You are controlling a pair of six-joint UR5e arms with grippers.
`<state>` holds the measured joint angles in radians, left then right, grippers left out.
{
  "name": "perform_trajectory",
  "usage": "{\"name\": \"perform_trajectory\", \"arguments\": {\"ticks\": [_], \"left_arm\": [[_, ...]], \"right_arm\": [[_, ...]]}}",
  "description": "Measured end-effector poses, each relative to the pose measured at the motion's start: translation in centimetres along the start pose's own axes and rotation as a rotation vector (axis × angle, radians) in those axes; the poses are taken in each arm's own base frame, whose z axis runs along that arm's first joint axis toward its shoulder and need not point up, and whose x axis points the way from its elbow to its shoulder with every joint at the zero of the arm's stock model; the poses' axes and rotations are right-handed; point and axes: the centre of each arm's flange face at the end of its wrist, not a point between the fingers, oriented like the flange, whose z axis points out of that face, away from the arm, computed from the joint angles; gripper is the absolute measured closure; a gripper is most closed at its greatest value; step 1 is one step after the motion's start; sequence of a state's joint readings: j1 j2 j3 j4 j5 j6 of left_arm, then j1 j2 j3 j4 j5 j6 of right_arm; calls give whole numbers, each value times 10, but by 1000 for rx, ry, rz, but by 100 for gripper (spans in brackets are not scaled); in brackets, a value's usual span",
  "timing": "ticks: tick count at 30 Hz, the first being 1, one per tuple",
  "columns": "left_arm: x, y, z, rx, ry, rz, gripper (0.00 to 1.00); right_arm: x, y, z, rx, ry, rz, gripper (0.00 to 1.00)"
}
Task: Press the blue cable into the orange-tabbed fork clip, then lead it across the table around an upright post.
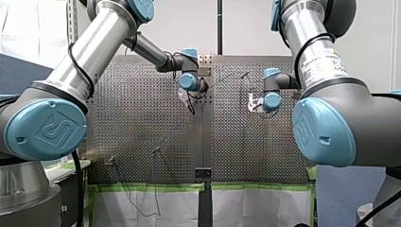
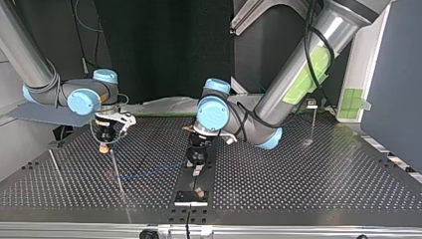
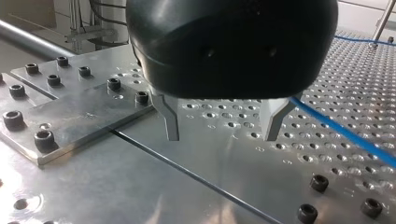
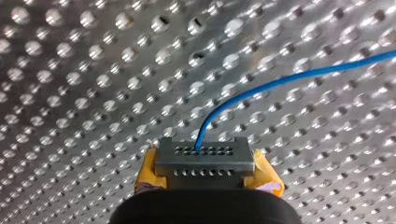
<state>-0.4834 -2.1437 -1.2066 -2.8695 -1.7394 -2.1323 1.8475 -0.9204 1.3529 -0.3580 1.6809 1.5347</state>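
So my right pincer [image 4: 204,161] is clamped on the blue cable [image 4: 289,79], low over the worktop [image 4: 93,93], probably to steer it. My left pincer [image 3: 223,127] hangs spread apart and empty, with the cable just beside one finger.

Work surface: a perforated metal table [image 1: 142,142] in two panels, joined down the middle by a plain strip. Along its edge at the front view's bottom runs green tape [image 1: 142,187], with white sheeting [image 1: 260,208] hanging below. Behind it are a pale wall [image 1: 189,23] and a dark upright pole [image 1: 220,23]. Top view: a black backdrop [image 2: 164,50] behind the table. At the right stands a white panel [image 2: 359,74] bearing green patches, beside a dark grey-blue panel [image 2: 393,74].
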Motion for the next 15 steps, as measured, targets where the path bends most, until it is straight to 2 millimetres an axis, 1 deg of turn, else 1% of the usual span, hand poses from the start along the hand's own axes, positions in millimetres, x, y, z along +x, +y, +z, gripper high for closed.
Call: {"name": "perform_trajectory", "arguments": {"ticks": [7,15], "left_arm": [[0,-1,0,-1,0,3,16],[1,-1,0,-1,0,5,16]], "right_arm": [[-8,9,1,-11,-1,2,100],[-10,11,1,-13,-2,1,100]]}}
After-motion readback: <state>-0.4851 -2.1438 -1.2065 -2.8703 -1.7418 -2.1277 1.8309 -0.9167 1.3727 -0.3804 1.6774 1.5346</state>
